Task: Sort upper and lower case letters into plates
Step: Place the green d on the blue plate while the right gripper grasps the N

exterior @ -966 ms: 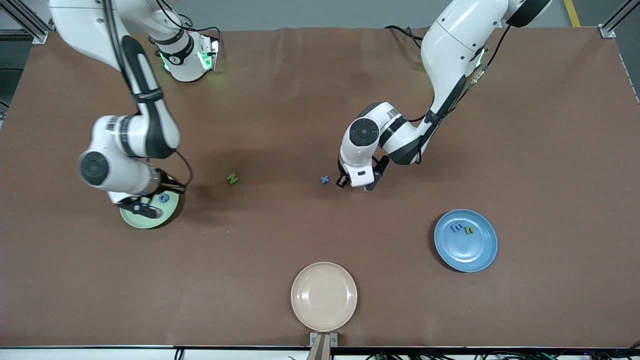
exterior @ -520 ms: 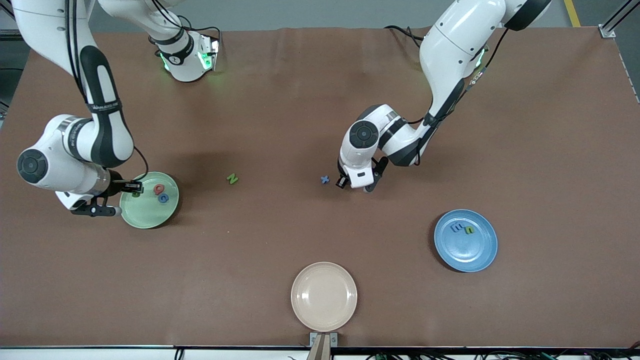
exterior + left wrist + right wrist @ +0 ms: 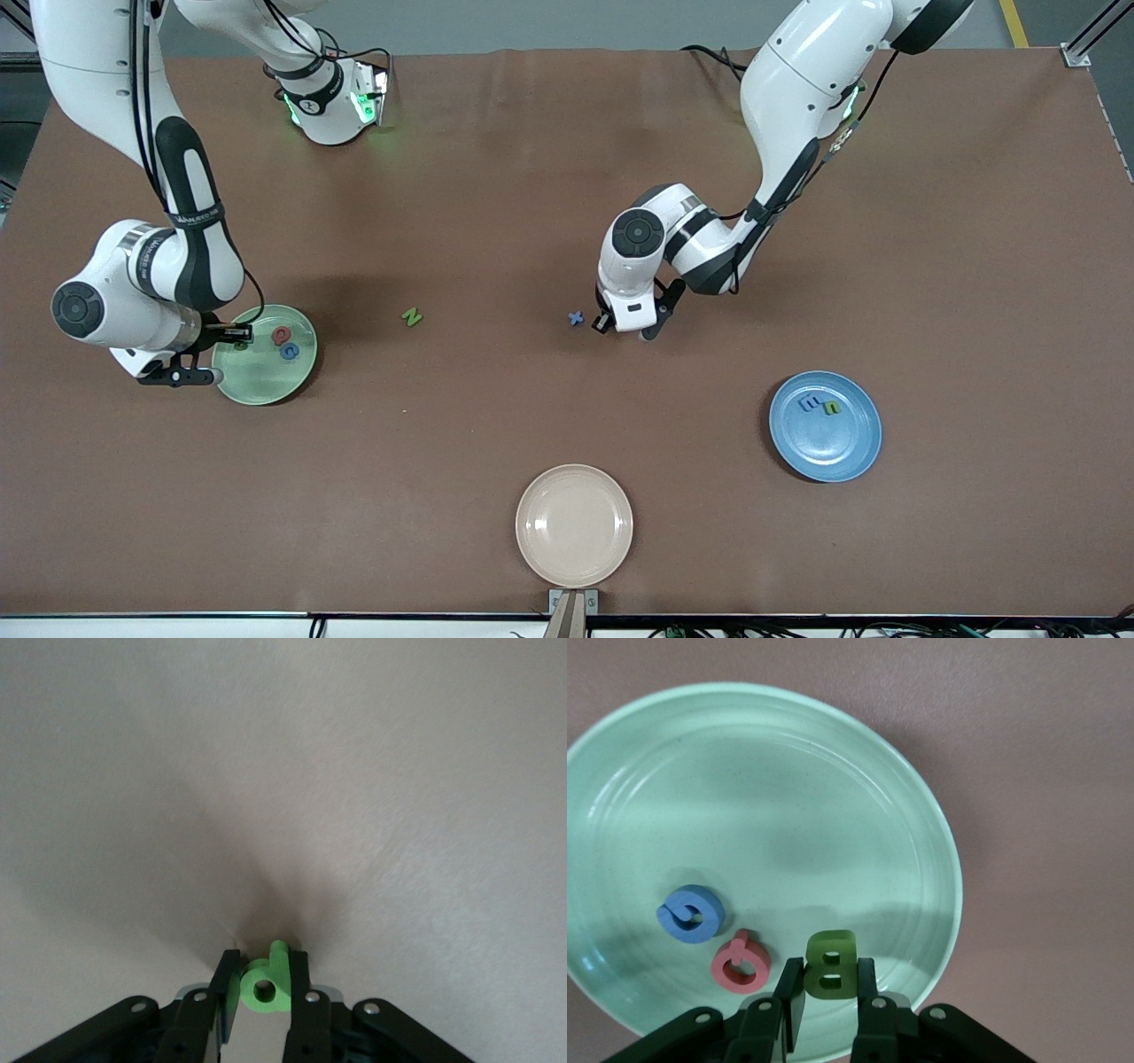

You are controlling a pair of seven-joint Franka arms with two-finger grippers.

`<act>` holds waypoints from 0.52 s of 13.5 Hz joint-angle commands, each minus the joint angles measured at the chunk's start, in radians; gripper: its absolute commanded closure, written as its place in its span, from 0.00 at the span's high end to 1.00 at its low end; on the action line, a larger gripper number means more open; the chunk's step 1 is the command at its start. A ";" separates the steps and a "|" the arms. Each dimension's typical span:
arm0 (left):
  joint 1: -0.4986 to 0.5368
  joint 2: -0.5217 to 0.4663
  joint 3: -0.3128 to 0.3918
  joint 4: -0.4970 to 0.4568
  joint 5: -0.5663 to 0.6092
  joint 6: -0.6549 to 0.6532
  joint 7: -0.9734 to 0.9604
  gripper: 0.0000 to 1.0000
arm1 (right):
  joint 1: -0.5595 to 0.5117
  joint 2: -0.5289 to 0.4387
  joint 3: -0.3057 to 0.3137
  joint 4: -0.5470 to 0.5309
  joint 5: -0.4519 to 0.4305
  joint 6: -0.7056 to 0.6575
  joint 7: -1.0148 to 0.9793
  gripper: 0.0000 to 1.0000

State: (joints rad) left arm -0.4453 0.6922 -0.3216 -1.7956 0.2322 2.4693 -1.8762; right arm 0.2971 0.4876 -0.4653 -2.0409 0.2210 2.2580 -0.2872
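Currently my left gripper [image 3: 263, 988] is clamped on a bright green letter [image 3: 266, 979] near the blue x [image 3: 576, 317], blue plate [image 3: 837, 447] nearer cam, while right gripper [image 3: 824, 992] pinches green B [image 3: 830, 962] over mint plate [image 3: 833, 788].

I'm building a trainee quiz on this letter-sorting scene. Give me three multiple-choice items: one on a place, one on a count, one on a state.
1. The right gripper is over: A the mint green plate; B the cream plate; C the loose N.
2. Letters in the blue plate: A one; B two; C four.
3. The left gripper is: A open; B shut on a light green letter; C shut on a red letter.
Answers: A, that plate lies under the green B it grips; B, two letters lie side by side; B, its fingers clamp the letter.
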 commanded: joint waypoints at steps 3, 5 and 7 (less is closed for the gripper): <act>0.010 -0.014 0.021 0.052 0.080 -0.012 0.023 0.00 | -0.010 0.012 0.014 -0.027 0.072 0.021 -0.041 0.20; 0.039 -0.042 0.018 0.055 0.122 -0.051 0.054 0.00 | -0.010 0.019 0.014 -0.027 0.072 0.032 -0.041 0.21; 0.068 -0.071 0.018 0.070 0.127 -0.108 0.153 0.00 | -0.004 0.019 0.014 -0.027 0.072 0.028 -0.041 0.43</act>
State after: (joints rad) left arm -0.4056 0.6678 -0.3022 -1.7268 0.3381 2.4204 -1.7965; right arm 0.2971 0.5099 -0.4597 -2.0581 0.2718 2.2751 -0.3056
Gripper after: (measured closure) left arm 0.731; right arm 0.722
